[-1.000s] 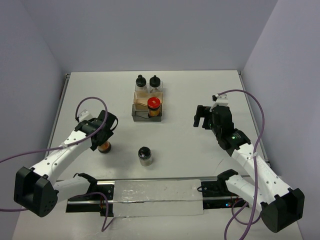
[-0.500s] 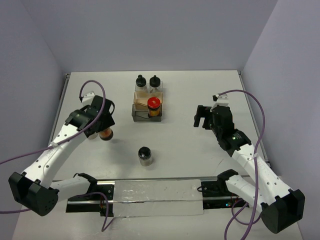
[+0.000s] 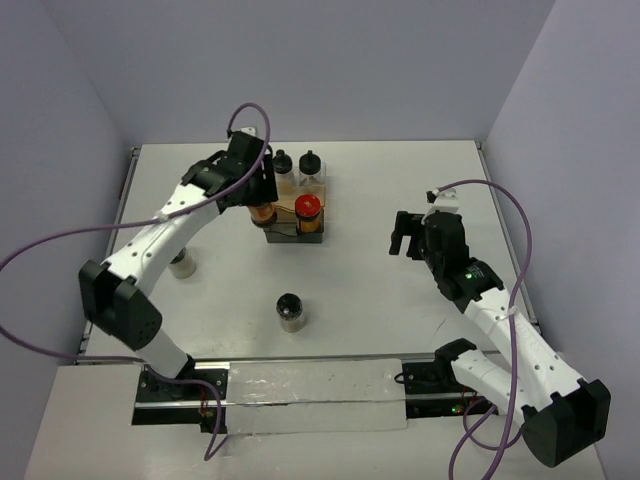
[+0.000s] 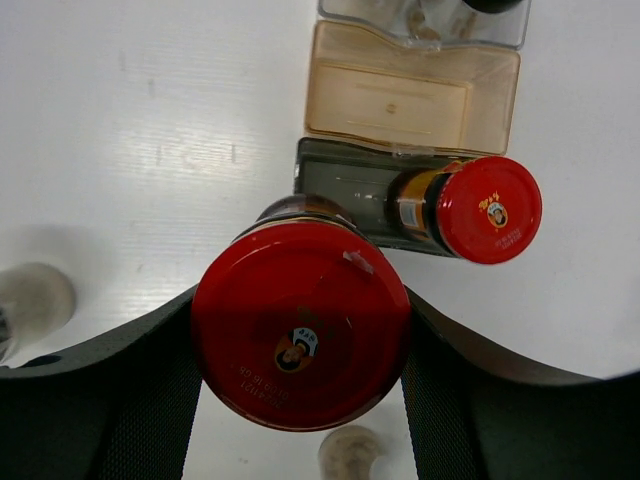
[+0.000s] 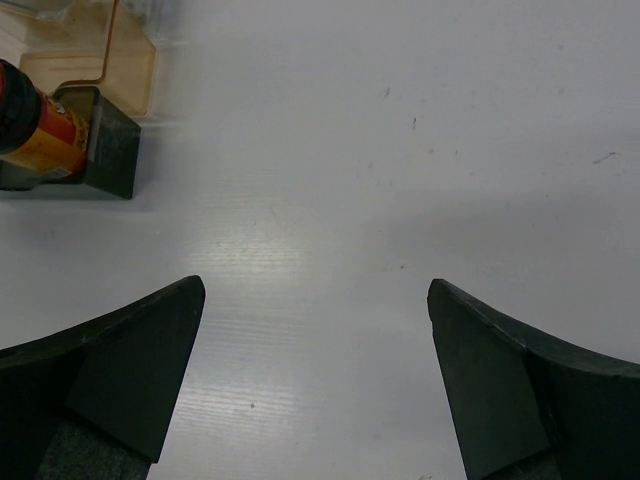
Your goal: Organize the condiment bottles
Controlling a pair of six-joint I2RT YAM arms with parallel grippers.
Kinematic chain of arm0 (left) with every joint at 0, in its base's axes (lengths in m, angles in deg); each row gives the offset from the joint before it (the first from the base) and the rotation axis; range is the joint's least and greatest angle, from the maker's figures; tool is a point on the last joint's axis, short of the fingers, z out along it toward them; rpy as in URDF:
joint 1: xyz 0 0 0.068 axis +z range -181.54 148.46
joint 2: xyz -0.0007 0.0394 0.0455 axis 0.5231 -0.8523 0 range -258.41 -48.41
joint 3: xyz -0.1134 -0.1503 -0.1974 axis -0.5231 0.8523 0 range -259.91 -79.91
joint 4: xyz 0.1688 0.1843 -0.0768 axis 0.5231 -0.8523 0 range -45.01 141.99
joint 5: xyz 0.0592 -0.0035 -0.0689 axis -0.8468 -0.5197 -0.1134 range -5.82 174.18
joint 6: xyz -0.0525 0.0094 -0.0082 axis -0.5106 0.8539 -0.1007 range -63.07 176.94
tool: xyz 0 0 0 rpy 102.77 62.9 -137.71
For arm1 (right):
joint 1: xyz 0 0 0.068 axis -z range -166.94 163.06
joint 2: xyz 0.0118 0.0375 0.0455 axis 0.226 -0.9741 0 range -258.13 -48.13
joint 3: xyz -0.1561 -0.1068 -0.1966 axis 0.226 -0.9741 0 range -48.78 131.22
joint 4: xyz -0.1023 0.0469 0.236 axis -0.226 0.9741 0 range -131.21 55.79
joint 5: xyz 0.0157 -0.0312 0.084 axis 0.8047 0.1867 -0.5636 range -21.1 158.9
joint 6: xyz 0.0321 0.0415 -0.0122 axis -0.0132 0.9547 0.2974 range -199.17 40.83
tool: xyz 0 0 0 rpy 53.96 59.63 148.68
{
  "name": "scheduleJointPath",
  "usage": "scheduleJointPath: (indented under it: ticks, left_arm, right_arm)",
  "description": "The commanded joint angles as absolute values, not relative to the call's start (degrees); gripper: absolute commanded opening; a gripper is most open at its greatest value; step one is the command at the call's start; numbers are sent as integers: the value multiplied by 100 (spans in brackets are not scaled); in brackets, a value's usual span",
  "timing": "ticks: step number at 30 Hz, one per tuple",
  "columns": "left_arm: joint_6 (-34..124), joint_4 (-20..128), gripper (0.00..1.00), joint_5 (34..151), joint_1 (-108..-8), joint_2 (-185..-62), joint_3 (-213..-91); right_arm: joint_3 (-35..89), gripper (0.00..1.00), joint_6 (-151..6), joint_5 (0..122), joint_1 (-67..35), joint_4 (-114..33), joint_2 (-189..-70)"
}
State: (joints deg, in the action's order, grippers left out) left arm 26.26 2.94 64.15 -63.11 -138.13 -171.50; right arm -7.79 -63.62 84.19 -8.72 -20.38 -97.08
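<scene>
Left tool (image 3: 262, 210) has swung from the near-left surface across to the tray (image 3: 270, 234) and is clamped on the held bottle (image 4: 300, 325), red cap up. The bottle now hangs over the dark compartment's left end, beside the seated bottle (image 3: 308, 208). Likely next: setting down red cap number 2. Right tool (image 5: 315, 340) is spread wide, empty.

A white table (image 3: 380, 190) sits boxed in by plain pale lavender walls (image 3: 300, 70) along its far, left and right edges, under soft even light.
</scene>
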Motion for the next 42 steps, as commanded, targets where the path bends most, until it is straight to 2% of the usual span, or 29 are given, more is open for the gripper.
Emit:
scheduleJointPath:
  ticks: [1,14,31,32,34,42]
  left_arm:
    - [2819,1239,10,6604,-6357,-14181,-17736]
    - [2907,1666,10,6857,-6362,-15122,-17997]
    - [2793,1858,12,6730,-6380,-15442,-17562]
    - [2784,1798,15,6687,-6388,-15502,-17579]
    - [2789,1754,29,6657,-6408,-15553,-17569]
    - [2752,1744,74,6687,-6482,-15637,-17504]
  right_arm:
    - [-536,100,-6370,8672,-900,-1947,-9606]
    - [-514,100,-6370,8673,-900,-1973,-9883]
    - [-597,100,-6370,8692,-908,-2020,-9902]
    - [-597,100,-6370,8692,-908,-2020,-9911]
    - [-601,100,-6370,8683,-903,-2029,-9916]
    - [-615,100,-6370,8674,-900,-2020,-9882]
